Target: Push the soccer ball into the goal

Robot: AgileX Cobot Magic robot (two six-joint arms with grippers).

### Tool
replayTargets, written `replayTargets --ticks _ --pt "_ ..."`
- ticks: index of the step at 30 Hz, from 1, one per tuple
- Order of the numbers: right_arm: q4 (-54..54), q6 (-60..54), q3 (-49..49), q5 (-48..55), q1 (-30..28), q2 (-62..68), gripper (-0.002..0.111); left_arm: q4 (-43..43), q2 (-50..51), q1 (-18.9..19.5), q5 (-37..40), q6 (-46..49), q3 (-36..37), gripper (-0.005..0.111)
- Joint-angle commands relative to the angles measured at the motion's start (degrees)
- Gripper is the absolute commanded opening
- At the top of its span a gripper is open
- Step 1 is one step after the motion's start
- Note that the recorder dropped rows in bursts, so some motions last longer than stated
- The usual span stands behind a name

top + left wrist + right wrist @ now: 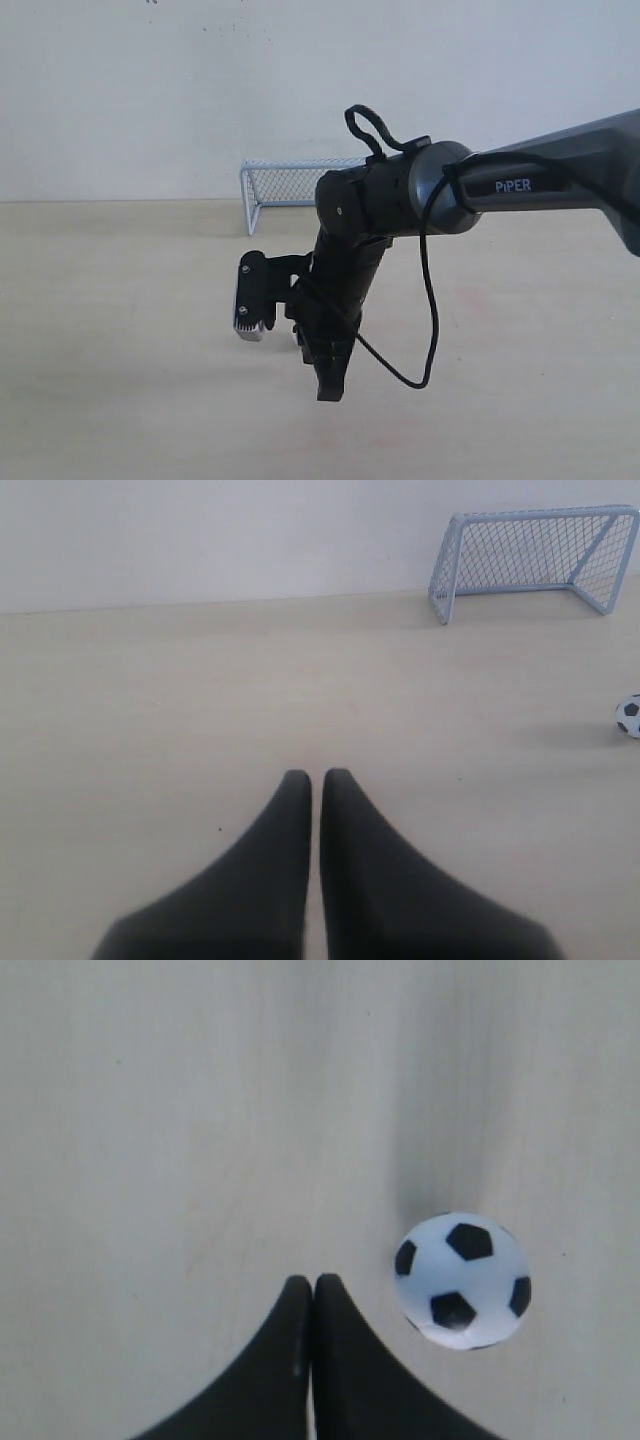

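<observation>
Soccer ball [462,1280]: tiny, white with black pentagons, rested on the counter [120,330], outside and well apart from the goal [530,555]. Goal: pale grey-white frame, fine mesh, stood upright at counter's 12 o'clock edge, mouth facing 6 o'clock.

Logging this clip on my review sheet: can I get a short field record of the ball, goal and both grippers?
soccer ball: on the table, outside the goal
goal: upright near the wall, nothing inside
right gripper: shut, tips close beside the ball, contact unclear
left gripper: shut, holding nothing, apart from the ball
task state: ball not yet in goal
</observation>
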Motion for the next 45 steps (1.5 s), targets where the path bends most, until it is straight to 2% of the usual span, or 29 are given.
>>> replayTargets --ticks 1,13,19,24,34,45 --pt "1.9 -1.6 -0.2 0.3 -0.1 0.6 0.000 0.1 -0.2 -0.3 -0.6 0.2 0.2 0.004" --pt "2.9 -3.5 -0.2 4.9 -0.1 1.6 0.000 0.1 -0.2 -0.3 -0.6 0.2 0.2 0.004" --pt "8.9 -9.7 -0.2 8.3 -0.1 1.6 0.000 0.1 -0.2 -0.3 -0.6 0.2 0.2 0.004" --pt "8.8 -10.1 -0.5 8.8 -0.1 1.6 0.000 0.1 -0.2 -0.3 -0.6 0.2 0.2 0.004" --pt "9.3 -8.9 -6.3 14.5 -0.1 1.6 0.000 0.1 -0.2 -0.3 -0.6 0.2 0.2 0.004" --pt "6.8 -6.8 -6.3 10.7 -0.9 3.5 0.000 0.1 -0.2 -0.3 -0.6 0.2 0.2 0.004"
